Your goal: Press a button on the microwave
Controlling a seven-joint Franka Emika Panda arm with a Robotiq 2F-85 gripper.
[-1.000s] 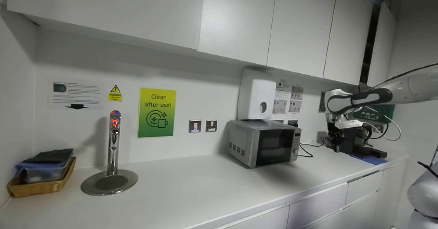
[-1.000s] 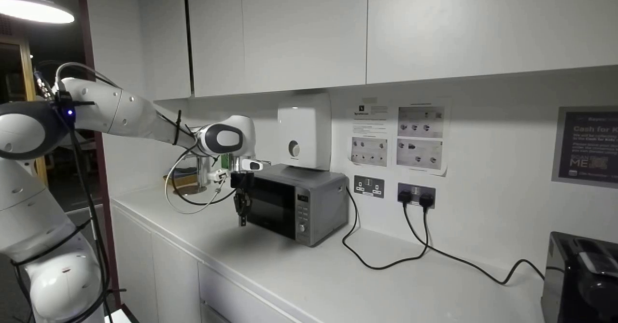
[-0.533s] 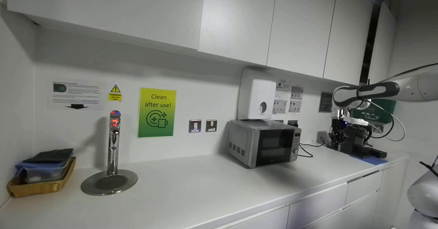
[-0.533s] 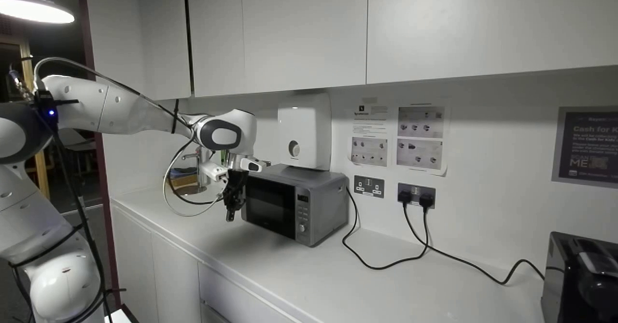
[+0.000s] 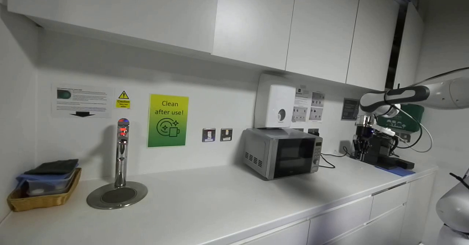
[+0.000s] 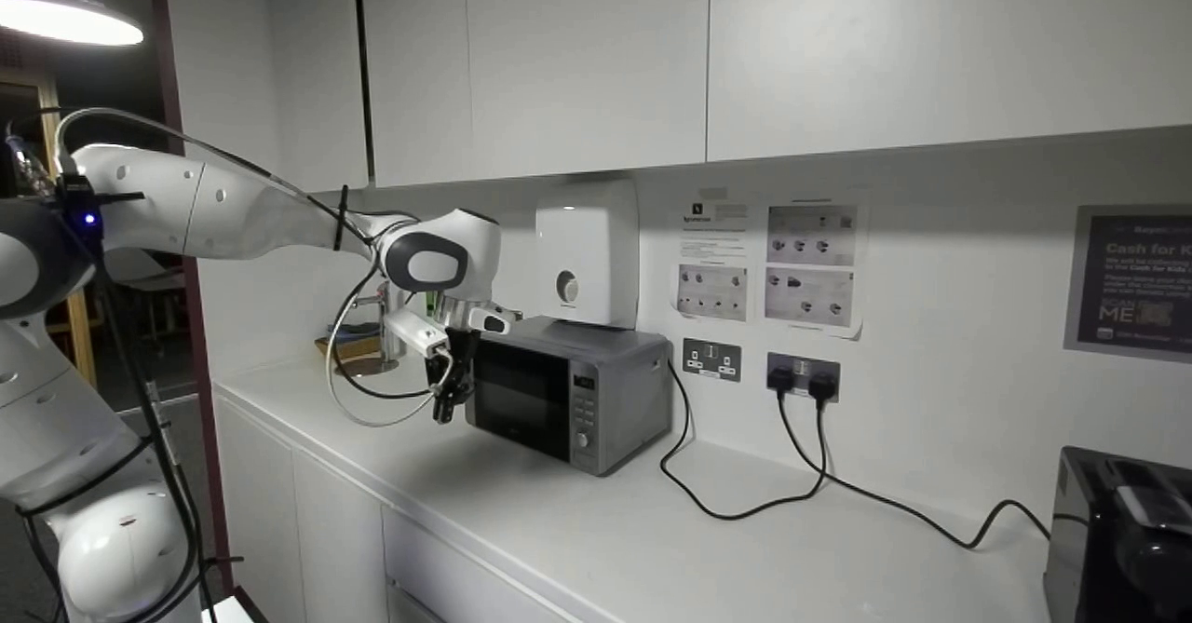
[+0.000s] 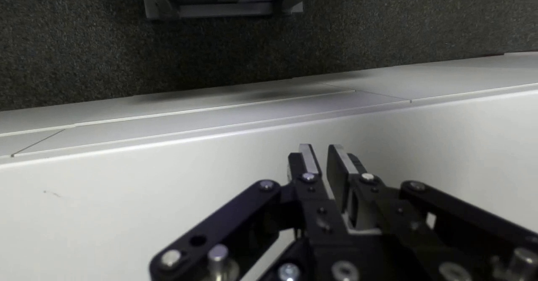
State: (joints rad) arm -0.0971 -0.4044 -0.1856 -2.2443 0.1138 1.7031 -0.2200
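The microwave [image 5: 283, 153] sat on the counter [image 5: 227, 195], right of centre in an exterior view, while your fingers [image 7: 309, 159] stood a narrow gap apart, lower right of centre in the wrist view.

Room in front of microwave [image 6: 563, 395], dispenser [image 6: 589, 250] above its rear, cable [image 6: 726, 517] alongside, gap to pincer [image 7: 321, 155] unclear

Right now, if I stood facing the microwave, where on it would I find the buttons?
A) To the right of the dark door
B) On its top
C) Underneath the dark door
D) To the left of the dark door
A: in both exterior views the microwave carries its narrow control strip on the front, to the right of the dark door, with rows of small buttons on it.
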